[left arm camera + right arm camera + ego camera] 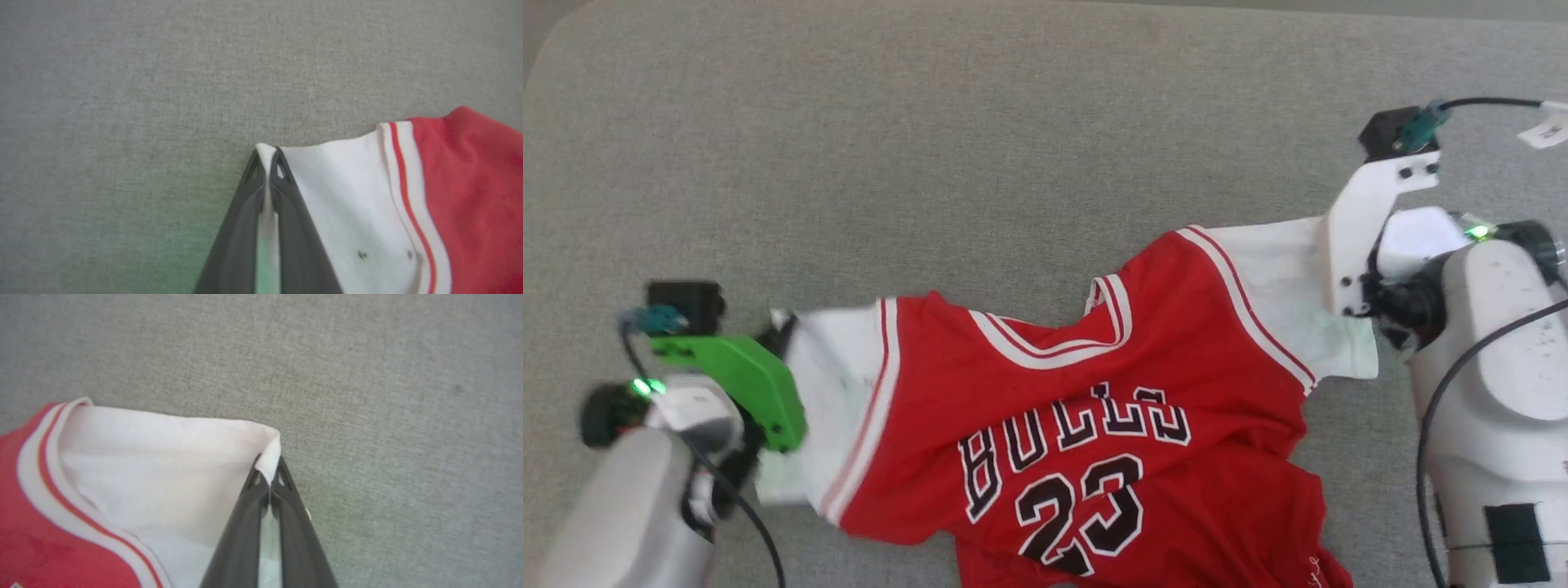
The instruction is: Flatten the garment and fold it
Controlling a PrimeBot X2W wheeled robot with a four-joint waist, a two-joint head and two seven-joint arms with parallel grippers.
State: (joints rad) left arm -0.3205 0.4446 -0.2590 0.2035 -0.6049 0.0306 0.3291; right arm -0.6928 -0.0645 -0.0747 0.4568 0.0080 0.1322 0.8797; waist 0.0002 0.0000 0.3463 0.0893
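Note:
The garment (1086, 408), a red jersey with white short sleeves, striped trim and the number 23, lies face up and wrinkled across the grey surface. My left gripper (266, 157) is shut on the corner of the white sleeve (347, 204) at the jersey's left end, cloth pinched between its dark fingers (286, 192). My right gripper (269, 467) is shut on the outer corner of the other white sleeve (163, 469), which folds over the fingertips. In the head view the left sleeve (825, 384) and right sleeve (1282, 286) reach toward each wrist, and the jersey's hem runs off the bottom edge.
A grey fabric-covered surface (931, 163) spreads on all sides of the jersey. My left wrist carries a green bracket (743, 376), my right a white bracket (1364, 220) with a cable (1494, 102). The surface's rounded far-left corner (556, 41) shows at the top.

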